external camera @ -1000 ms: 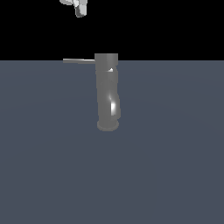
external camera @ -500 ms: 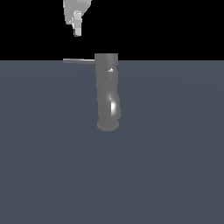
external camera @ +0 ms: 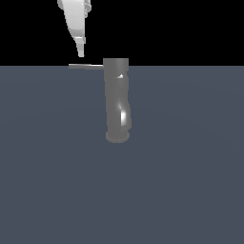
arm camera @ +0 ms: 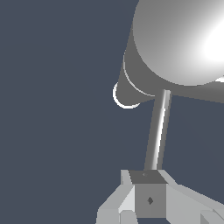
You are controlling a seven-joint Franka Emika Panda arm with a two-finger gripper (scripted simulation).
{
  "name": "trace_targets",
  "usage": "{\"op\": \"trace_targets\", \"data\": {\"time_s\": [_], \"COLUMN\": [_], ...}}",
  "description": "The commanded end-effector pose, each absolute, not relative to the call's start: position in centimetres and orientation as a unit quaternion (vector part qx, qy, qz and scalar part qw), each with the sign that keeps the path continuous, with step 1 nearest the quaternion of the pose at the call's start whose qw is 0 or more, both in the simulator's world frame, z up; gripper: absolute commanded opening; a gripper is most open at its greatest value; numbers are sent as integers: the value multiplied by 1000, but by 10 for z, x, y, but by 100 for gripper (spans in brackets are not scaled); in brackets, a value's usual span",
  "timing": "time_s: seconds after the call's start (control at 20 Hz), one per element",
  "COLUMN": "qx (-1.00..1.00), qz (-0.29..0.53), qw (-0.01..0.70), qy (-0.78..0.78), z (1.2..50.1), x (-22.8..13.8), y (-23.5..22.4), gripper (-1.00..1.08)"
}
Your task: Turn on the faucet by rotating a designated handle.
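The faucet is an upright glossy grey column, slightly bent, on a round base in the middle of the exterior view. Its handle, a thin flat grey bar, sticks out from the top toward the exterior view's left. My white gripper hangs point-down just above the handle's outer end, apart from it, its fingers together and holding nothing. In the wrist view the faucet's round top fills one corner, the handle runs from it to my gripper, and the fingertips hide the bar's far end.
A flat dark blue-grey floor spreads all around the faucet's base. Behind it is plain black background.
My gripper has come down from the top edge of the exterior view to just above the handle's outer end. The faucet and handle have not moved.
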State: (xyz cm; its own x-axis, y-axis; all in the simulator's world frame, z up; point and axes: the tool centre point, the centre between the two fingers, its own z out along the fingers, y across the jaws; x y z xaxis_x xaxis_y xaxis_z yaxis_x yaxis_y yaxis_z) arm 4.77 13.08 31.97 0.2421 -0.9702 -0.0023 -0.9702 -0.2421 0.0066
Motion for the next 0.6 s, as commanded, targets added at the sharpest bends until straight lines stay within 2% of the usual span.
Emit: {"op": "trace_targets", "data": {"time_s": [0.0, 0.55], "qx": [773, 738], "qz": [-2, 0], "qw": [1, 0], "qy": [-634, -674], "z": [310, 286], "x": [55, 70], "y": [137, 150], "gripper": [-100, -100]}}
